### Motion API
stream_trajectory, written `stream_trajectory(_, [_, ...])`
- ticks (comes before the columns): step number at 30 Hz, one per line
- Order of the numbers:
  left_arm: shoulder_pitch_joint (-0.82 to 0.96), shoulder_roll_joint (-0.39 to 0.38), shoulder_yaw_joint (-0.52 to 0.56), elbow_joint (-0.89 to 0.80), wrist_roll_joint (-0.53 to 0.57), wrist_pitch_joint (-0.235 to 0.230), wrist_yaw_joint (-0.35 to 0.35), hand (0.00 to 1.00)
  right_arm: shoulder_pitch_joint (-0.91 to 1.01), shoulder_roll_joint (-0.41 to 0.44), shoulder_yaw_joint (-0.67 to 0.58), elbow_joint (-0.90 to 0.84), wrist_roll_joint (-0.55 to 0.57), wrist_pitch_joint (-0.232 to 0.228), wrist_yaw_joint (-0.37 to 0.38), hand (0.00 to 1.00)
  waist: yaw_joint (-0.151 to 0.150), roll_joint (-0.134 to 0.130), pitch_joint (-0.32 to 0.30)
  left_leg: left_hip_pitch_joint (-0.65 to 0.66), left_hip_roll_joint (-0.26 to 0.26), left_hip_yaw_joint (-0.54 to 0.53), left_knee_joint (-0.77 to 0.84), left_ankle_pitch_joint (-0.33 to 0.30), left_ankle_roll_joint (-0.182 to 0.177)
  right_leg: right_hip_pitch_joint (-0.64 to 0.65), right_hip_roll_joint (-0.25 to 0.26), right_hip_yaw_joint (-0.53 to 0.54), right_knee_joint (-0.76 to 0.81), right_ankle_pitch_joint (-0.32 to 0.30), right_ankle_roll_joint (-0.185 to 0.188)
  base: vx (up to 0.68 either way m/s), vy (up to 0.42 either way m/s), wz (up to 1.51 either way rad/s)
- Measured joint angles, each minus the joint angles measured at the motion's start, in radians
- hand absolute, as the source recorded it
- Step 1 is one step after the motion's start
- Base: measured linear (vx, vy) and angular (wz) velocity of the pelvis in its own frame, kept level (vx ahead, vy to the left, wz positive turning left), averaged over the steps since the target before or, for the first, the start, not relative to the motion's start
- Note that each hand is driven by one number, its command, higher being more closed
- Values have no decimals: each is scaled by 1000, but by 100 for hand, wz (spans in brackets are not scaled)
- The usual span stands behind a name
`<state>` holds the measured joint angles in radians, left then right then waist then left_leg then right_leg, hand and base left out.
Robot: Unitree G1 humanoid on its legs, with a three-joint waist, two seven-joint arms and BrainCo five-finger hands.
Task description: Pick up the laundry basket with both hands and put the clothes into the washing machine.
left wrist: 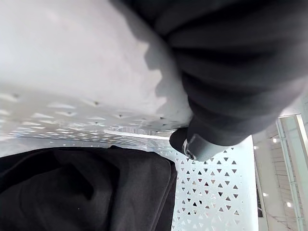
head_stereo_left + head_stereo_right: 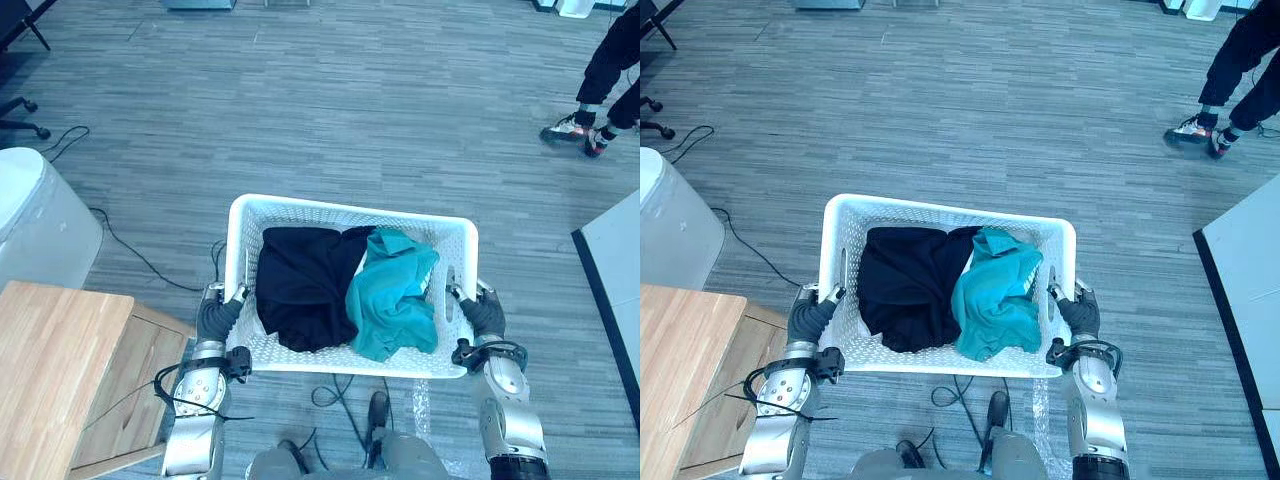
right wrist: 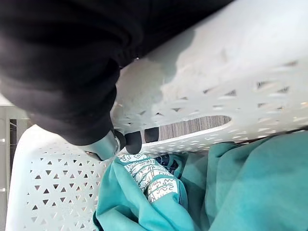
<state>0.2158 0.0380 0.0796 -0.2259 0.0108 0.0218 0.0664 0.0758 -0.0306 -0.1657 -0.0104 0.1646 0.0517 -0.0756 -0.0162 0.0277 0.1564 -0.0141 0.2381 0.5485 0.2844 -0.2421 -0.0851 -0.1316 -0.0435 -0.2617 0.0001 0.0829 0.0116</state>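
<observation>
- White plastic basket [image 2: 350,208], pierced all over with little holes, sits at lower centre of the frame, held between the two hands.
- The left hand [image 2: 220,317] is on the basket's left wall at the handle slot. In its wrist view one dark fingertip [image 1: 185,144] curls in over the inner side, so it is clamped on the basket.
- The right hand [image 2: 484,313] grips the right wall the same way, with dark fingertips [image 3: 133,142] hooked through the handle slot (that wrist view shows it plainly).
- Inside the basket, a black garment [image 2: 300,285] fills the left half.
- A teal garment [image 2: 395,295] is bunched in the right half, touching the black one and partly lying over its edge.
- Grey plank floor [image 2: 350,100] spreads across the upper frame.
- A wooden table [image 2: 60,370] takes the lower left corner.
- A white rounded tub [image 2: 40,215] stands just above the table at the left edge.
- A person [image 2: 605,90] in dark trousers and trainers stands at upper right, well apart from the basket.
- A white panel [image 2: 618,270] with a dark edge is at the right edge.
</observation>
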Motion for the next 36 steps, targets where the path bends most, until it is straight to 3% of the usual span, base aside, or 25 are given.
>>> stream_trajectory(3, [1,5,3,8,2,3,0,100,5,3,12,13,0,0,-11,100,2,-1,1,-13,44,-50,136,-5,7,32,5,-16,68,-81,-1,112,4,19])
stream_trajectory(5, [20,5,12,11,2,5,1,100,10,1,40,18,0,0,-16,100,29,17,13,-69,123,-120,405,8,126,81,27,-10,117,-137,-13,146,-22,-21])
stream_trajectory(6, [37,5,33,11,2,4,3,100,12,1,67,19,-1,0,-19,100,46,33,22,-129,169,-185,594,89,241,105,46,12,153,-179,-24,104,-13,-52])
stream_trajectory(7, [48,6,48,11,1,3,6,100,12,2,86,19,-2,0,-23,100,59,38,23,-175,176,-248,689,193,259,124,49,30,169,-205,-30,182,26,-60])
stream_trajectory(8, [58,6,56,10,1,1,13,100,9,2,103,18,-10,0,-33,100,70,26,25,-242,161,-316,774,246,209,145,41,55,167,-227,-29,288,45,-36])
stream_trajectory(9, [58,7,53,8,-1,-5,21,100,1,-5,101,18,-12,1,-42,100,75,35,21,-296,134,-342,796,170,169,143,37,61,169,-236,-30,358,67,-16])
stream_trajectory(11, [53,1,40,5,-4,-9,23,100,-16,-27,101,20,-13,4,-57,100,81,30,28,-369,54,-356,728,69,153,141,12,75,172,-255,-30,301,64,-8])
stream_trajectory(13, [54,-2,43,5,-11,-9,26,100,-40,-32,101,36,-12,11,-56,100,88,9,41,-420,-32,-356,496,40,105,160,-27,85,173,-291,-3,377,122,-16])
stream_trajectory(15, [54,-15,43,4,-22,-9,28,100,-84,-49,102,71,-13,17,-56,100,89,5,43,-447,-70,-358,198,97,20,198,-50,91,171,-336,36,378,152,-14])
stream_trajectory(16, [54,-23,42,3,-22,-9,29,100,-94,-56,102,79,-13,17,-56,100,94,7,41,-440,-73,-360,120,114,5,209,-54,96,172,-352,53,404,208,-34])
stream_trajectory(17, [55,-23,43,2,-22,-8,36,100,-103,-52,103,91,-16,17,-56,100,112,-8,33,-433,-96,-352,144,205,53,231,-85,118,179,-395,71,723,337,-25])
stream_trajectory(18, [65,-14,44,2,-22,-8,36,100,-104,-41,107,99,-18,17,-51,100,109,-61,2,-458,-141,-334,215,127,98,240,-130,126,199,-415,80,623,291,-9])
stream_trajectory(19, [64,-19,44,2,-22,-8,37,100,-111,-42,105,100,-19,17,-48,100,102,-70,-4,-470,-152,-330,256,94,123,222,-149,127,254,-418,98,842,352,18])
stream_trajectory(20, [61,-25,42,2,-22,-6,40,100,-123,-44,95,121,-26,17,-50,100,103,-70,-3,-467,-159,-321,334,26,153,158,-180,146,461,-419,125,569,255,15])
stream_trajectory(21, [63,-19,34,3,-20,-1,40,100,-133,-40,86,150,-33,17,-49,100,108,-72,-2,-436,-172,-311,362,-22,173,94,-210,170,655,-382,171,858,381,18])
stream_trajectory(22, [71,-11,23,6,-18,17,40,100,-136,-29,84,187,-44,21,-50,100,103,-73,-1,-359,-198,-305,368,-74,198,34,-243,185,913,-311,181,577,240,11])
stream_trajectory(23, [79,-9,19,5,-17,24,41,100,-135,-23,86,197,-49,25,-50,100,101,-70,1,-308,-210,-305,360,-96,202,12,-257,179,1021,-302,166,740,241,7])
stream_trajectory(25, [100,17,22,1,-17,27,48,100,-115,-1,97,191,-58,33,-50,100,103,-32,10,-99,-214,-317,261,-145,199,-55,-230,115,1223,-325,70,704,169,-13])
stream_trajectory(27, [97,39,22,-23,-18,21,51,100,-94,6,101,136,-58,33,-51,100,83,-21,10,10,-214,-331,160,-149,193,-149,-192,47,1177,-360,24,644,98,12])
stream_trajectory(30, [69,45,9,-40,-19,11,46,100,-77,3,82,72,-57,32,-54,100,44,-14,10,115,-215,-370,59,-156,151,-275,-161,-40,874,-362,17,566,34,38])
stream_trajectory(32, [35,47,13,-24,-18,12,41,100,-79,5,78,73,-51,31,-56,100,28,-22,4,200,-204,-387,-5,-172,78,-294,-95,-58,321,-196,32,700,-35,33])
stream_trajectory(33, [21,48,12,-4,-17,12,41,100,-80,3,75,73,-51,30,-56,100,25,-20,6,226,-211,-403,-17,-187,48,-300,-75,-36,217,-126,39,654,-86,35])
stream_trajectory(34, [12,45,12,11,-17,12,41,100,-79,-1,74,74,-51,30,-56,100,20,-30,-1,258,-203,-415,-22,-200,24,-305,-63,-6,207,-62,32,699,-132,47])
stream_trajectory(35, [7,32,9,37,-16,13,41,100,-76,-11,74,78,-52,35,-56,100,4,0,-13,294,-169,-446,-21,-209,8,-296,-25,33,248,74,-32,738,-136,32])
stream_trajectory(36, [4,7,15,44,-10,15,42,100,-81,-20,75,78,-55,37,-56,100,8,48,-13,294,-114,-459,35,-196,-11,-303,3,18,338,17,-54,755,-136,26])
